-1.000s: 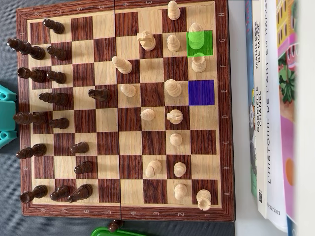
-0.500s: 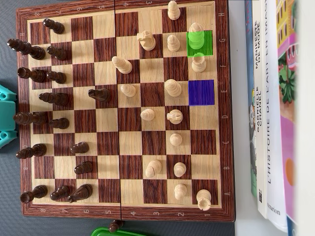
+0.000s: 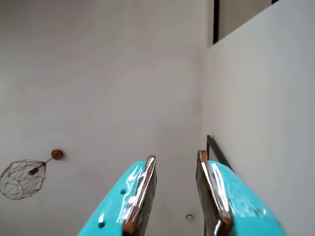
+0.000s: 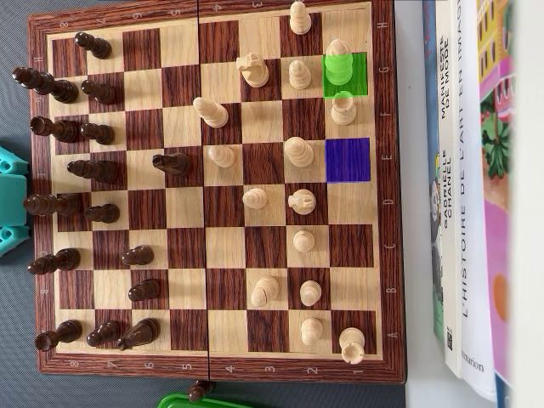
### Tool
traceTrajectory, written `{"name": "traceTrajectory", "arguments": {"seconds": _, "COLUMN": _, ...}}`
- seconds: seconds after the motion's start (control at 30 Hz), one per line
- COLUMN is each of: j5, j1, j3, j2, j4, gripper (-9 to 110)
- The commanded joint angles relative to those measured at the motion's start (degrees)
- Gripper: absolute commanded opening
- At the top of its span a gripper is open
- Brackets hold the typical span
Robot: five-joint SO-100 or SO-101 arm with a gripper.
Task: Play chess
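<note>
In the overhead view a wooden chessboard (image 4: 229,367) carries dark pieces (image 4: 102,170) on its left half and light pieces (image 4: 299,153) on its right half. A light piece (image 4: 339,61) stands on a square tinted green (image 4: 357,85). A square tinted blue (image 4: 348,160) is empty. In the wrist view my gripper (image 3: 176,155) has turquoise fingers with brown pads. It is open and empty and faces a pale wall or ceiling. No board shows in that view. Only a turquoise part of the arm (image 4: 10,200) shows at the left edge of the overhead view.
Books (image 4: 463,187) lie along the board's right side. A green object (image 4: 183,400) with a dark piece (image 4: 200,391) beside it sits below the board's lower edge. A wire lamp shade (image 3: 22,178) and a white partition (image 3: 266,108) show in the wrist view.
</note>
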Motion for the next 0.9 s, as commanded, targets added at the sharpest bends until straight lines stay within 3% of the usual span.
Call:
{"name": "traceTrajectory", "arguments": {"seconds": 0.0, "j5": -0.2, "j1": 0.1, "j3": 1.2, "j2": -0.6, "j4": -1.9, "gripper": 13}}
{"name": "traceTrajectory", "arguments": {"seconds": 0.87, "j5": -0.1, "j1": 0.2, "j3": 1.2, "j2": -0.7, "j4": -3.0, "gripper": 13}}
